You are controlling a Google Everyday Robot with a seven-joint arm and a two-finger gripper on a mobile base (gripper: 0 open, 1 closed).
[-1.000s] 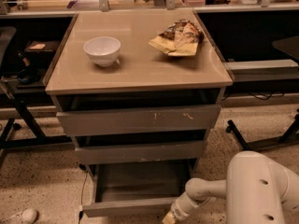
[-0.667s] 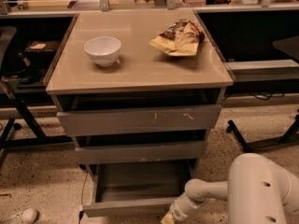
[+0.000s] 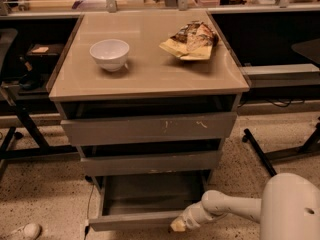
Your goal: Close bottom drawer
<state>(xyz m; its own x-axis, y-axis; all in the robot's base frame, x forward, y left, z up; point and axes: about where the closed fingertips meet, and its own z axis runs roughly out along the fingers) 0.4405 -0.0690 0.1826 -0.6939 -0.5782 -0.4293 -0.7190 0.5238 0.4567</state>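
The bottom drawer [image 3: 135,220] stands pulled far out at the foot of the grey cabinet. Its shallow grey tray [image 3: 150,194] is open to view and looks empty. Its plain flat front runs along the lower edge of the camera view. My gripper [image 3: 179,225] is at the end of the white arm [image 3: 225,207], low at the right end of that drawer front, touching or almost touching it. The middle drawer front [image 3: 150,162] and the wide scratched top front [image 3: 150,128] sit above, both slightly out.
On the cabinet top stand a white bowl [image 3: 109,53] at the left and a crumpled snack bag [image 3: 191,40] at the right. Black desk legs [image 3: 260,156] stand on the speckled floor at the right, another frame [image 3: 20,129] at the left. A white object [image 3: 25,230] lies bottom left.
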